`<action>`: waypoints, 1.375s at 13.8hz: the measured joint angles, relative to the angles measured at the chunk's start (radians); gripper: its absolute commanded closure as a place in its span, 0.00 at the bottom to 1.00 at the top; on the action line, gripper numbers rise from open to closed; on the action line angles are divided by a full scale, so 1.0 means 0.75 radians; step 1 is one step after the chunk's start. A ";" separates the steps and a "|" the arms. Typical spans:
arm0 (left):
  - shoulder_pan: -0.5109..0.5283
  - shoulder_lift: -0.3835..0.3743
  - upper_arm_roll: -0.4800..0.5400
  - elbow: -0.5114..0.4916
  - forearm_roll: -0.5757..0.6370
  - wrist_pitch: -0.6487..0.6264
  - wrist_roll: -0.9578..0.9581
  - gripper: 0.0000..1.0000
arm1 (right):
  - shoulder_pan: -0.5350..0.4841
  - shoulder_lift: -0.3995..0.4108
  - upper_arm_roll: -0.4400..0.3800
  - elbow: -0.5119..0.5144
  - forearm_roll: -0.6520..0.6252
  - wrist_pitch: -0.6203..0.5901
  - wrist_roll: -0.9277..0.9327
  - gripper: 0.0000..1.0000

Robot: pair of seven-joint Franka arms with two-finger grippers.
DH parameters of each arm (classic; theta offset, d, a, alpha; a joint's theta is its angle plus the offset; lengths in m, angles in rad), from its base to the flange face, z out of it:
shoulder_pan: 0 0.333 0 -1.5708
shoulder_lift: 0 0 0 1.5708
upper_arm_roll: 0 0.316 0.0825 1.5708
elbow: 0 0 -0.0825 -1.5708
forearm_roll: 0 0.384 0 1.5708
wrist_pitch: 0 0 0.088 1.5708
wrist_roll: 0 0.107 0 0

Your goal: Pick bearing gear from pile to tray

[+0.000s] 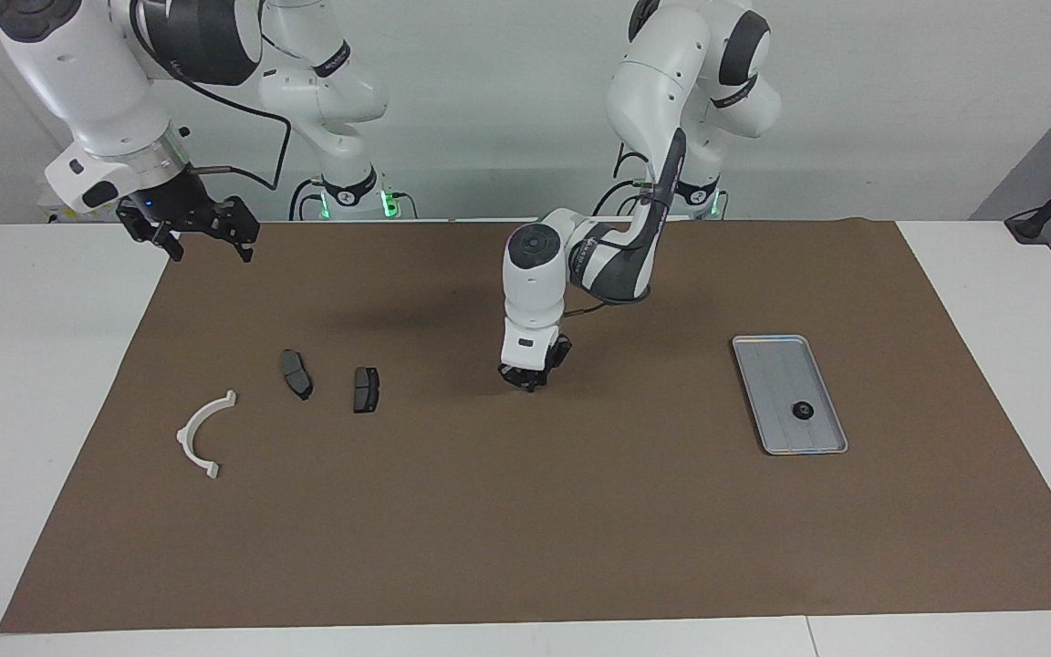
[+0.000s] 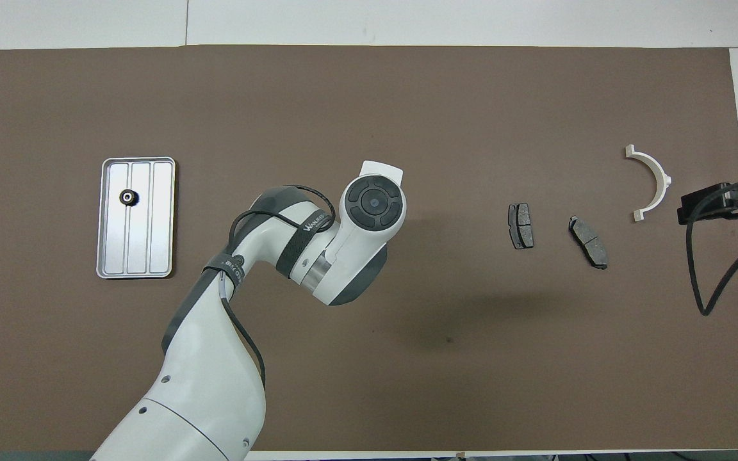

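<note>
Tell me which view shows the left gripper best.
The facing view: the left gripper shows there, shut, low over the brown mat between brake pads and tray. In the overhead view, its own arm's wrist hides it completely.

A dark band (image 2: 308, 234) wrapping around the left arm's (image 2: 215, 358) forearm is carrying a line of small white lettering, showing in the overhead view; it appears to begin with "WAN", and the remaining letters are proving too small to make out. The same band is facing the camera across the counter too, its print there staying unreadable. Nothing else in either view is bearing words, numbers or signs that can be read.
</note>
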State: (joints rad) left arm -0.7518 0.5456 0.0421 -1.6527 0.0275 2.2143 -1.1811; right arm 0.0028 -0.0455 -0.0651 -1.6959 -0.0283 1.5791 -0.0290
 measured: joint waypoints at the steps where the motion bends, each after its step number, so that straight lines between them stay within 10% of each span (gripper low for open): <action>1: 0.000 -0.004 0.015 0.001 0.000 -0.012 0.000 1.00 | 0.000 0.000 0.000 0.000 -0.001 0.000 0.000 0.00; 19: 0.659 -0.280 0.079 -0.233 0.005 -0.165 1.116 1.00 | 0.000 -0.002 -0.001 0.000 -0.001 0.008 0.000 0.00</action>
State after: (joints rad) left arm -0.2577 0.3356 0.1010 -1.8273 0.0315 2.0909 -0.3442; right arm 0.0028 -0.0468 -0.0656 -1.6959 -0.0291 1.5849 -0.0289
